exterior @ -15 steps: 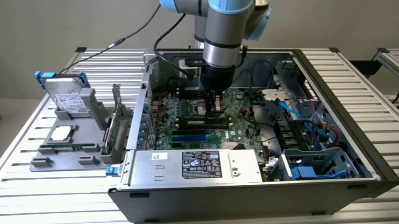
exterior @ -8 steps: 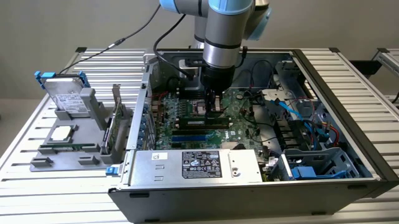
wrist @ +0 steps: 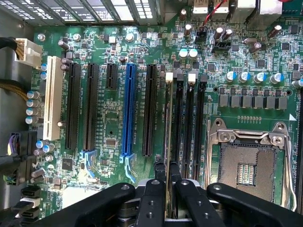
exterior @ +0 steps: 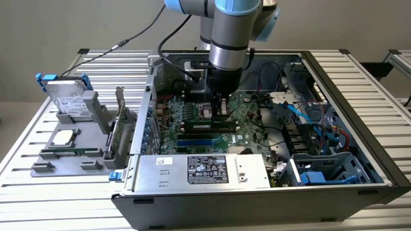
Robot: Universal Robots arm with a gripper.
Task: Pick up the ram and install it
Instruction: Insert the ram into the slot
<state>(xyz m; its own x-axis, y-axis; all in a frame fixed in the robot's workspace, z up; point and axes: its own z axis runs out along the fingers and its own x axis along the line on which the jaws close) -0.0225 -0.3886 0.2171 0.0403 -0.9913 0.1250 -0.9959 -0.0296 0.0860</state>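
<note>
The ribbed counter (exterior: 64,202) is dull bare metal, the computer case (exterior: 257,211) matt black metal, the motherboard (wrist: 109,137) glossy green, the gripper (wrist: 166,168) matt black.

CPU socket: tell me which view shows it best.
The wrist view. It shows the CPU socket face-on, with most of its metal frame and contact field in sight. The exterior view shows the socket from a slant, deep in the case and partly hidden behind the gripper.
</note>
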